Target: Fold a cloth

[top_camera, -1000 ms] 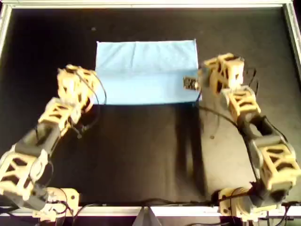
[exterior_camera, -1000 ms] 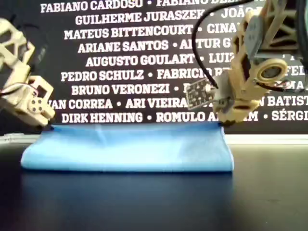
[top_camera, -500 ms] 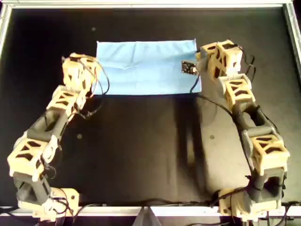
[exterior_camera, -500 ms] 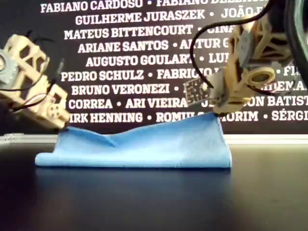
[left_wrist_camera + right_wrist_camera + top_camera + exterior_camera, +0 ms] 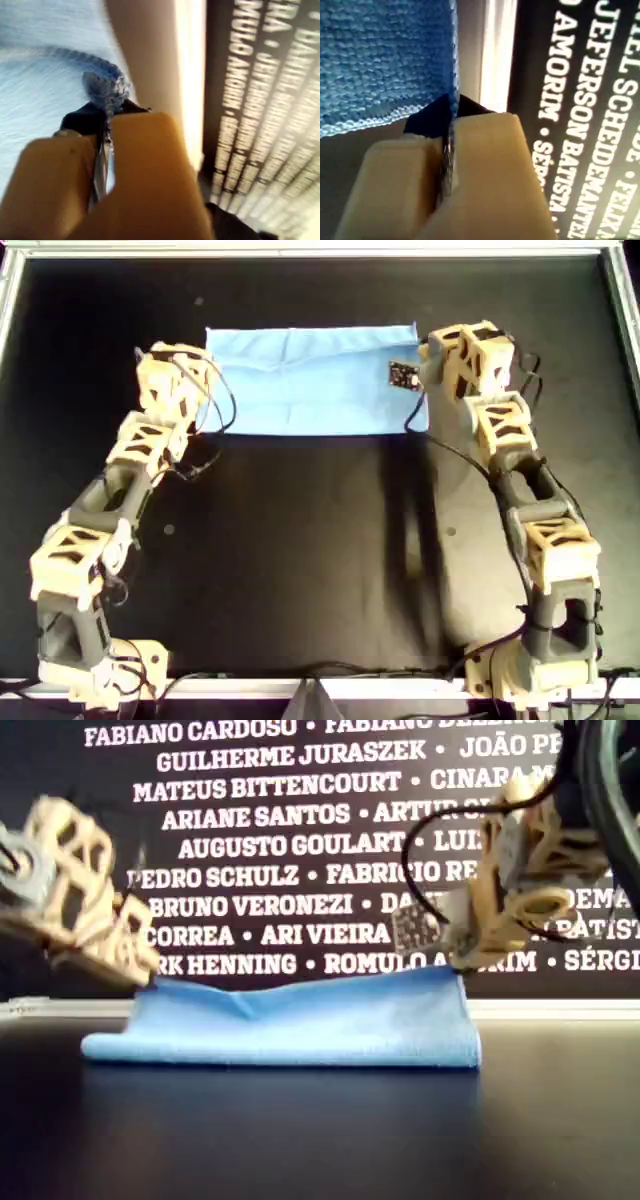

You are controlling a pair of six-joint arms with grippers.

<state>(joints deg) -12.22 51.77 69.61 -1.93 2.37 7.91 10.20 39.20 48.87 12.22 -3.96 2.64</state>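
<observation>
I see the cloth (image 5: pixel 312 380) lying folded at the far end of the black table (image 5: pixel 300 560). My left gripper (image 5: pixel 105 117) and right gripper (image 5: pixel 451 117) each pinch a corner. I should lower both evenly onto the far edge before letting go.

Dim, soft-focus views; wrist close-ups blurred, with a glaring bright strip.

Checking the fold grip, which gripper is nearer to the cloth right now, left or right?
Neither: both touch it. The left gripper pinches a bunched corner of the cloth, and the right gripper is clamped on its edge at the opposite end.
</observation>
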